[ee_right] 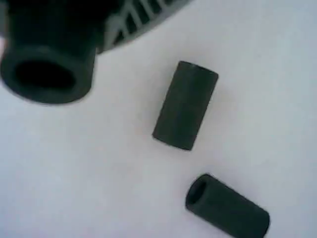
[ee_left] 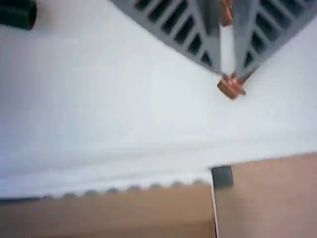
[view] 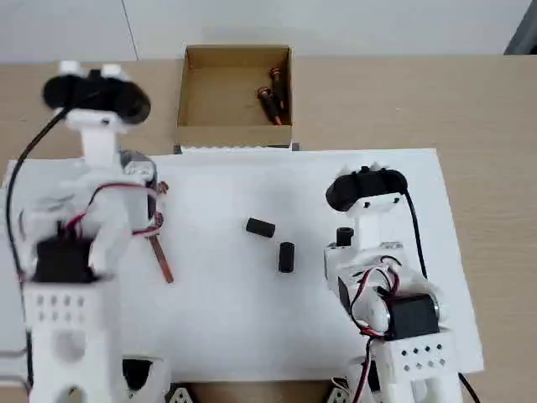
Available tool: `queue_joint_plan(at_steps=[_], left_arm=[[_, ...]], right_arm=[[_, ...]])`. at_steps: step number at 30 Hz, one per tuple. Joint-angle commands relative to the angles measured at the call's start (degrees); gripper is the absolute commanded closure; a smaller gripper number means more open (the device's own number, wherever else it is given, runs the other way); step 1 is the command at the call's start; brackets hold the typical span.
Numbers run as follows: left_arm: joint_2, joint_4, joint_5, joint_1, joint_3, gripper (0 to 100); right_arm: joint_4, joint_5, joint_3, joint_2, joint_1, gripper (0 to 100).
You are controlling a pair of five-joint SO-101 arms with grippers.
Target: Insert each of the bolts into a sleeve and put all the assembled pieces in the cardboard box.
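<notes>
Found the right gripper (view: 343, 242) nearest, clamped round a black tubular sleeve (ee_right: 47, 67) over the white paper sheet (view: 218, 319). Saw a long copper-coloured bolt (view: 163, 259) lying on that sheet beside the left arm. Noted a second black sleeve (ee_right: 185, 105) and a third black sleeve (ee_right: 228, 208) loose mid-sheet, near each other but apart. Farther on, found the left gripper (ee_left: 227, 69) pinched shut on another copper bolt (ee_left: 231, 85), its head poking past the fingertips, near the sheet's far edge. Beyond, saw the open cardboard box (view: 195, 92) on the wooden table (view: 487, 126), with copper pieces (view: 273, 96) in one corner.
</notes>
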Motion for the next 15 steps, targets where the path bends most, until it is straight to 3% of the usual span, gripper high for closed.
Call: queue_joint_plan(at_steps=[1,6,15], left_arm=[[7.21,0.35,-0.18,-0.18,-5.05,99],[18.81,0.44,-1.76,-0.26,-10.33,99],[36.31,4.57,-17.67,-0.35,-19.65,99]], right_arm=[[-1.36,-0.44,-0.18,-0.66,0.4,99.5],[-1.36,-0.44,-0.18,-0.66,0.4,99.5],[-2.95,-0.44,0.53,-0.57,0.31,99.5]])
